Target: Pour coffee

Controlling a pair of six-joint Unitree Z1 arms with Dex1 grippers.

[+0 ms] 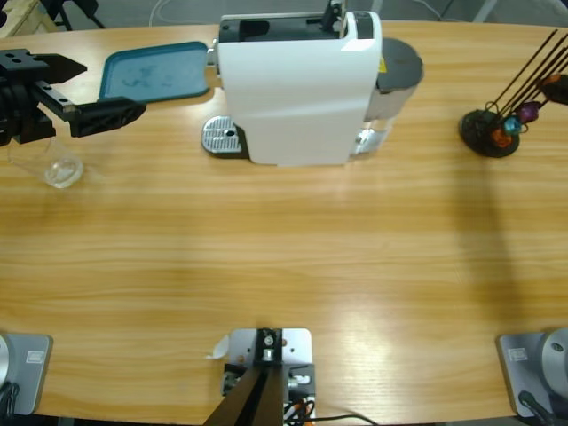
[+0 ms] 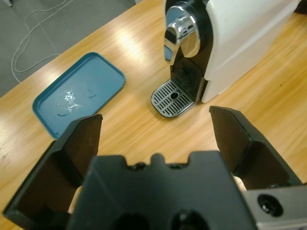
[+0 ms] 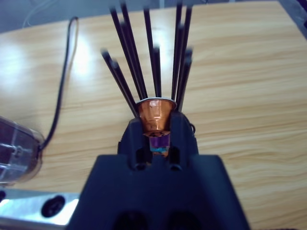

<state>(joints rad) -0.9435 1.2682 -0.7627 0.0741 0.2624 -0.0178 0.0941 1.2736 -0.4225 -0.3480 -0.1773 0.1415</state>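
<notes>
1. Standing at the table's [image 1: 284, 266] far edge: white coffee machine [image 1: 297, 84], drip grate [image 1: 222, 136] at its left.
2. Teal tray [image 1: 155, 73] left of machine.
3. Left gripper [image 1: 93, 93] left of tray, jaws spread, holding nothing.
4. Clear glass [image 1: 62, 169] below that gripper; coffee not discernible.
5. Right gripper [image 3: 154, 136] clenched on orange capsule [image 3: 154, 115], at the capsule rack [image 1: 493, 129] right of machine.

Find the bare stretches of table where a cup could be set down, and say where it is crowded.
Free: the wide strip of table in front of the coffee machine, and the stretch between the machine and the capsule stand. Crowded: the left end, where the left gripper hangs by the glass and blue tray.
</notes>
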